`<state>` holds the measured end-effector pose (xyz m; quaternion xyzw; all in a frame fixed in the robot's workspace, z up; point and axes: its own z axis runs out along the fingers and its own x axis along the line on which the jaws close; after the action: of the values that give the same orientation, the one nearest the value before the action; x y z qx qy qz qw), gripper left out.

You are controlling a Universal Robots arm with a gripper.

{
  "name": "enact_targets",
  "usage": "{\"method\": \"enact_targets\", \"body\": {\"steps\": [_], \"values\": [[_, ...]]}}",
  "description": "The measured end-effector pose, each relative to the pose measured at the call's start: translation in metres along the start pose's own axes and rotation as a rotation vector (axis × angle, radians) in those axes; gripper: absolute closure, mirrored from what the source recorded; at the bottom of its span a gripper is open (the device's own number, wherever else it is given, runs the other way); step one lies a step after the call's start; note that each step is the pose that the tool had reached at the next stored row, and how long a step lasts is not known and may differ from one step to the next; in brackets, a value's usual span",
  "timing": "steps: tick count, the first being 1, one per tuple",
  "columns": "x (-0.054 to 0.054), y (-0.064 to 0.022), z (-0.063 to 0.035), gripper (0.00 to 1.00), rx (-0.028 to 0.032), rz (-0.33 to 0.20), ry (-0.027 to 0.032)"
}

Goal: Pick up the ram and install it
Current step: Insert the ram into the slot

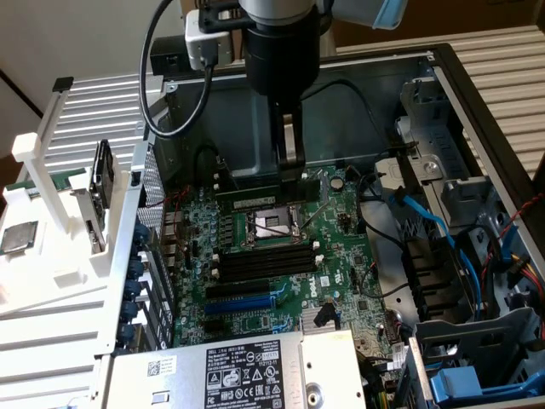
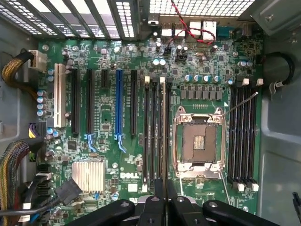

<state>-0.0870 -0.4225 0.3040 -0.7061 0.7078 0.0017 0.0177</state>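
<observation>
Over the motherboard (image 1: pixel 341 256), the gripper (image 1: pixel 291 175) pinches the ram (image 1: pixel 251 200), a long dark pale-labelled stick.

The arm (image 1: pixel 281 51) points straight down, its gripper (image 1: pixel 290 173) pinched nearly closed at the tips.

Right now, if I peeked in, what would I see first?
A dark robot arm reaches down into an open computer case, its jaws pinching the ram down at the green motherboard. Right beside the ram sits the empty metal processor socket, and bright blue cables curl at the exterior view's right.
</observation>
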Motion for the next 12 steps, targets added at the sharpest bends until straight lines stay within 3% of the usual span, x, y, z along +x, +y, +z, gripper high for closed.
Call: {"method": "enact_targets", "body": {"steps": [7, 12], "values": [[0.001, 0.0037, 0.0126, 0.88, 0.0034, 0.001, 0.0], [0.001, 0.0042, 0.0165, 0.88, 0.0026, 0.001, 0.0037]]}}
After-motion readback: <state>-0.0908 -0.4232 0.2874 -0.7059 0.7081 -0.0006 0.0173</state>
